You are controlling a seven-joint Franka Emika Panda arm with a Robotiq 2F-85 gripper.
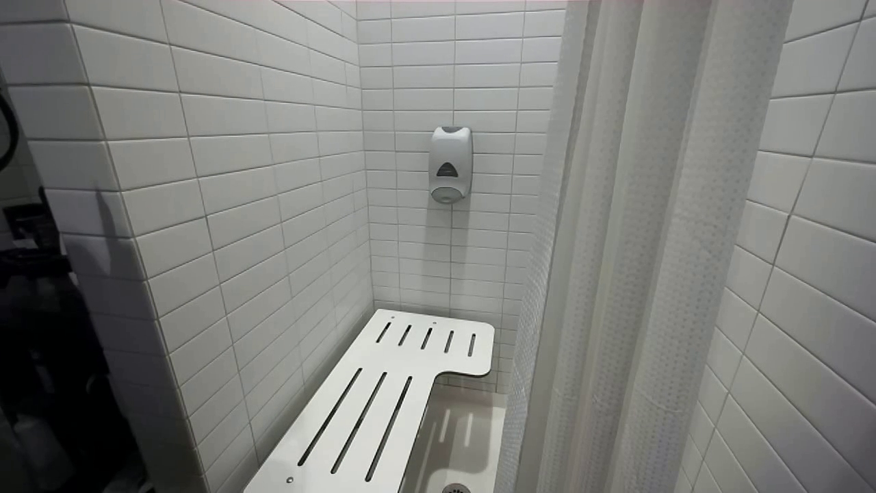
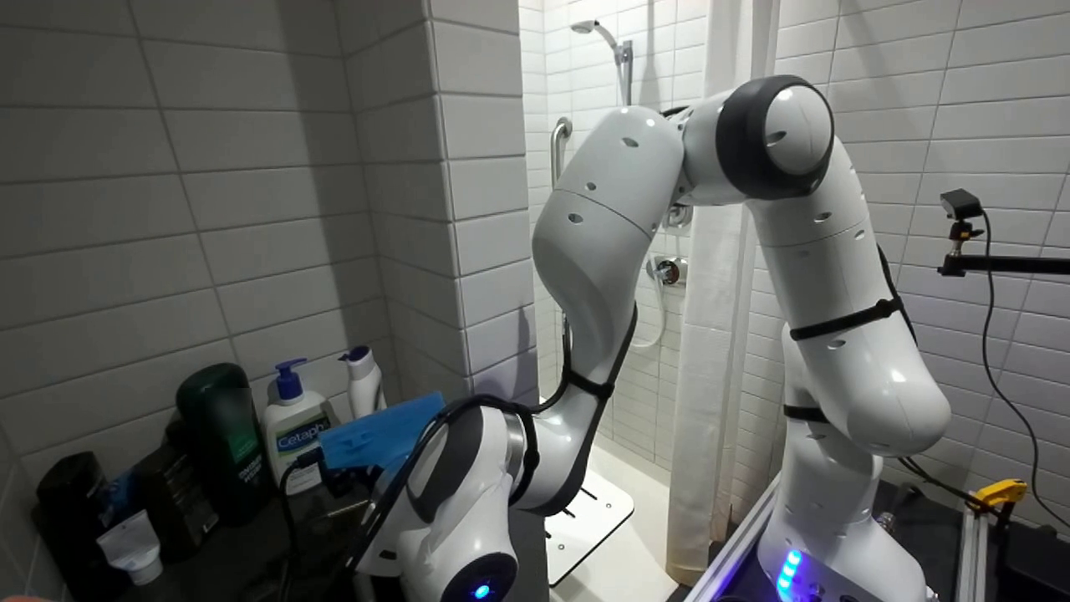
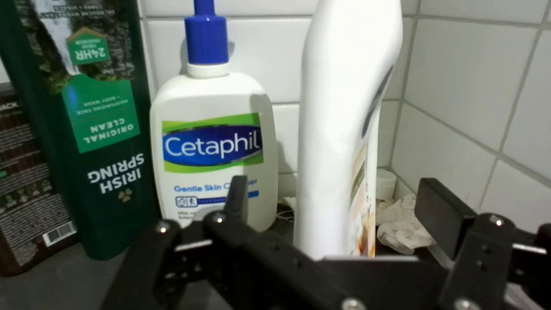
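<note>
Beside the Cetaphil bottle (image 3: 213, 101), framed by the wide-spread, empty tool (image 3: 340, 209), the white bottle (image 3: 333, 129) stood upright, probably slippery, moderately heavy and slightly squeezable, so its lower body seemed the safest place to hold.

white arm (image 2: 602, 192) arched; dark-capped bottle (image 2: 364, 385) beside Cetaphil bottle (image 2: 292, 418); curtain (image 2: 702, 401) behind arm

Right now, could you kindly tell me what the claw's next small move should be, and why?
I'd probably close the claw slowly: its jaws stand open in the wrist view, and the white bottle shows between them with gaps on both sides, though depth is unclear.
</note>
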